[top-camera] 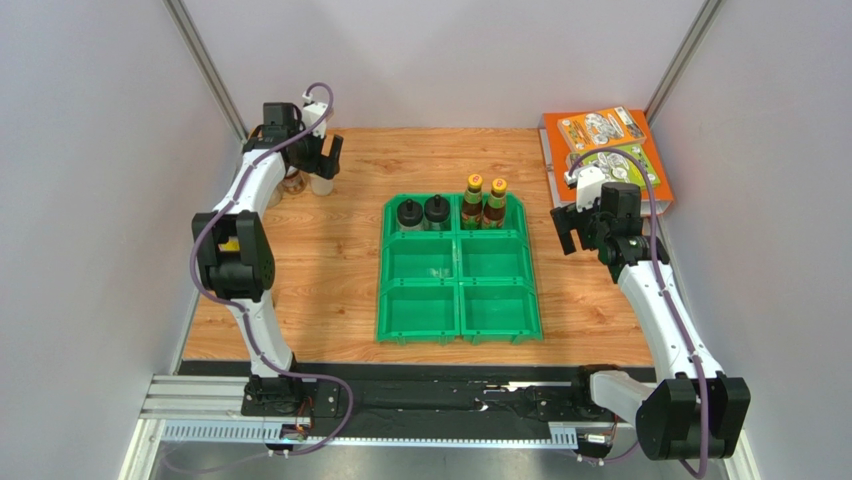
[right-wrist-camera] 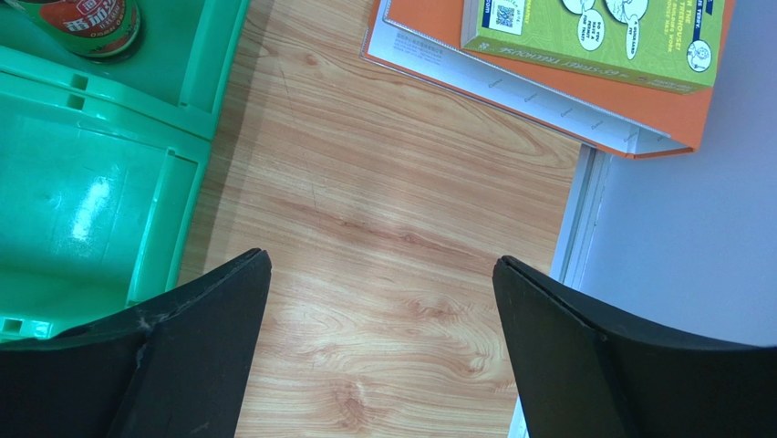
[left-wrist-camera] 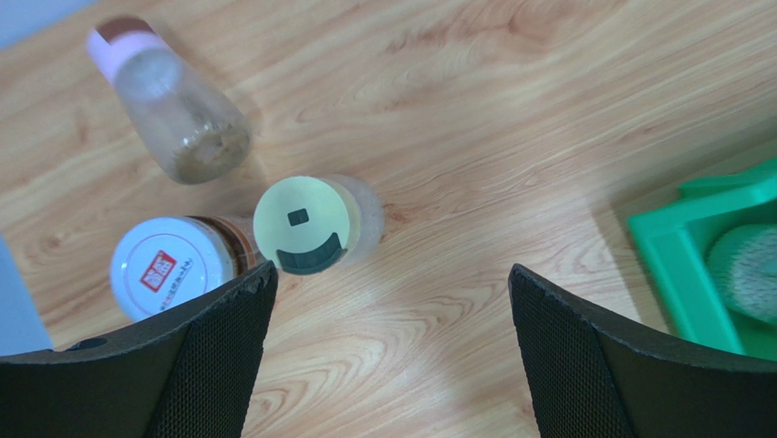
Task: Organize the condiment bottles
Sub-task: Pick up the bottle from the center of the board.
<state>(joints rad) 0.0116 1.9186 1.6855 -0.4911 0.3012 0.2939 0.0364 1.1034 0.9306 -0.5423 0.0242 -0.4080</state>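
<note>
The green bin (top-camera: 458, 300) holds two black-capped jars (top-camera: 422, 212) in its back left compartment and two amber bottles with yellow-orange caps (top-camera: 485, 201) in its back right one. My left gripper (top-camera: 322, 152) is open and empty above loose bottles at the back left. In the left wrist view I see a pale-green-capped clear bottle (left-wrist-camera: 305, 224), a white-lidded jar (left-wrist-camera: 166, 265) and a pink-capped clear bottle (left-wrist-camera: 173, 105), all just ahead of my left gripper (left-wrist-camera: 392, 278). My right gripper (top-camera: 578, 228) is open and empty, right of the bin; in the right wrist view it (right-wrist-camera: 381, 265) is over bare wood.
Orange and green books (top-camera: 605, 150) lie at the back right, also in the right wrist view (right-wrist-camera: 584, 55). White walls enclose the table on three sides. The bin's rim (right-wrist-camera: 182, 173) is left of my right gripper. The other bin compartments hold nothing.
</note>
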